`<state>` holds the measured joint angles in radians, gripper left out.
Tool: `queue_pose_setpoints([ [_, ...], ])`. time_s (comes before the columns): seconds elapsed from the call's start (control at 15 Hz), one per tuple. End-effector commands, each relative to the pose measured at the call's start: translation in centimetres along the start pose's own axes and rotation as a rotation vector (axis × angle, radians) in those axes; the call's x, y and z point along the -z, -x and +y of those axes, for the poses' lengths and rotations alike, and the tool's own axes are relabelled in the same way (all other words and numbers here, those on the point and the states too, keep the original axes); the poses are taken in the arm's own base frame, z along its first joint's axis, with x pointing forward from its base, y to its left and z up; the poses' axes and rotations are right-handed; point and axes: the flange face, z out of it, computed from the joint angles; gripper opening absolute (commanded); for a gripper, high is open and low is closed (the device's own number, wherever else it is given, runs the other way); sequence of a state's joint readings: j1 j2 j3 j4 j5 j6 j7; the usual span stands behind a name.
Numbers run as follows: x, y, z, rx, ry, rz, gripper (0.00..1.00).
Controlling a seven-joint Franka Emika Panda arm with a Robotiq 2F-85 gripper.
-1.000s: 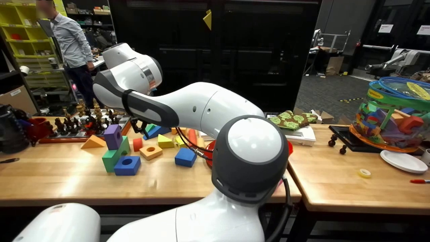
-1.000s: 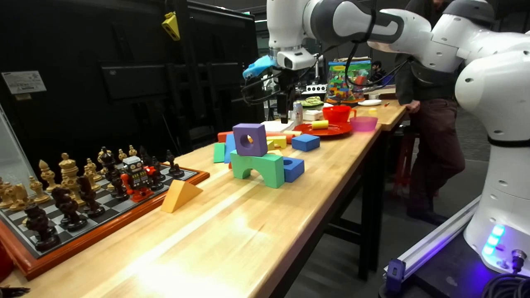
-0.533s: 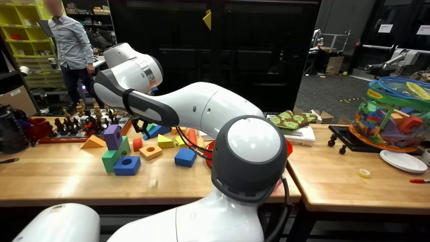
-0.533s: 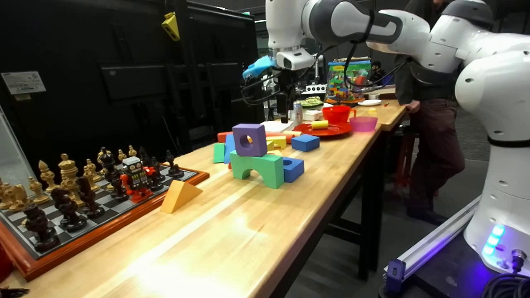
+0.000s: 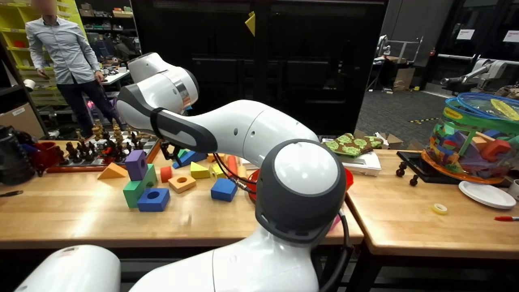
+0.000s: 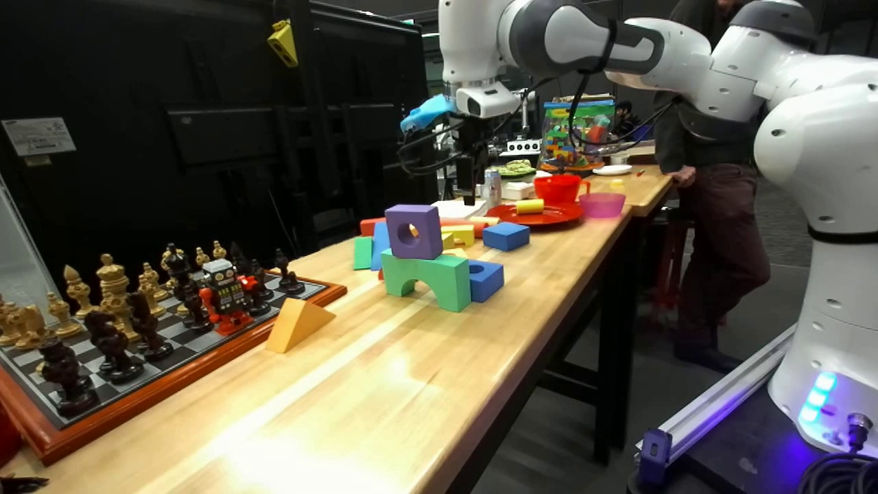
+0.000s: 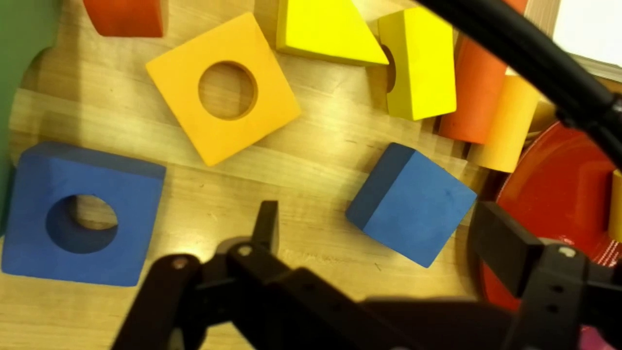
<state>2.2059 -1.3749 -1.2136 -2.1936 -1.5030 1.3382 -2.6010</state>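
One claw (image 7: 376,216), fingers (image 7: 505,243) spread wide, holding nothing. Nearest: plain blue block (image 7: 418,209), on the bench (image 7: 311,155), between the fingers in the wrist view. Also near: orange block (image 7: 267,107); red plate (image 7: 559,187). Handling, judged: blue block sits askew, so a slight turn would square the fingers to its sides; plate's rim calls for care. Arm (image 6: 686,48): stretched over the bench, wrist (image 6: 473,55) pointing down.
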Motion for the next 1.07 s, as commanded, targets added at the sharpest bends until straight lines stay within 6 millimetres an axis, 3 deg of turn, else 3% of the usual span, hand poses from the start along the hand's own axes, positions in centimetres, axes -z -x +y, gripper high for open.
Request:
queue_pose_setpoints([
  [0.0, 0.1, 0.2, -0.8, -0.02, 0.012, -0.028, 1.0],
  [1.0, -1.7, 1.6, -4.5, -0.109, 0.085, 0.022, 1.0],
])
